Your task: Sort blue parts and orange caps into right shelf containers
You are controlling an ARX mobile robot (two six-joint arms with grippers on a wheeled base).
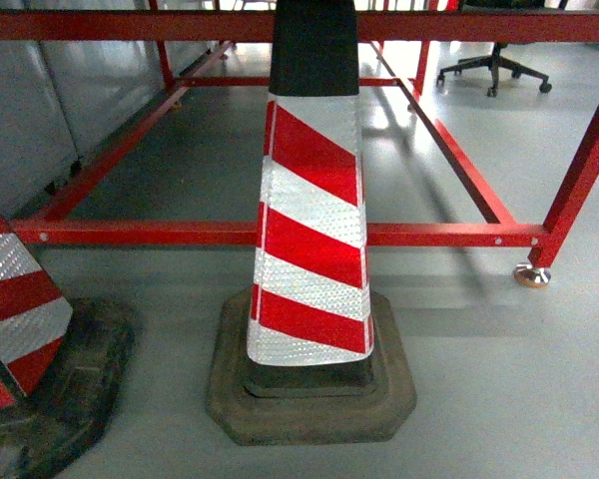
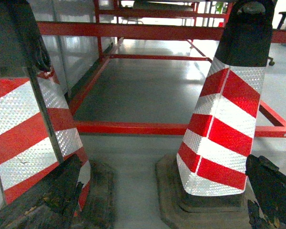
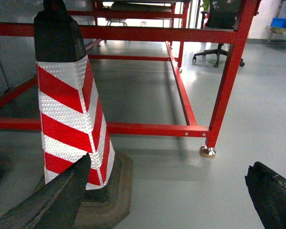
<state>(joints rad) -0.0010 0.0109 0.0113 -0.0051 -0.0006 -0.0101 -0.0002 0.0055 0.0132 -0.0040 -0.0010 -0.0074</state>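
No orange caps show in any view, but blue containers show at the top right of the right wrist view. My left gripper (image 2: pixel 162 198) is open; its dark fingers (image 2: pixel 52 200) stand wide apart at the bottom corners of the left wrist view, with a striped traffic cone between them. My right gripper (image 3: pixel 167 193) is open as well, its worn black fingers (image 3: pixel 271 191) spread, the left one in front of a traffic cone and the right one over bare floor. Neither gripper appears in the head view.
A red-and-white striped traffic cone (image 1: pixel 311 230) on a dark rubber base stands right in front. A second cone (image 1: pixel 20 319) is at the left. Behind them runs a low red steel rack frame (image 1: pixel 429 235) with a foot (image 1: pixel 531 274). An office chair (image 1: pixel 494 65) is far back.
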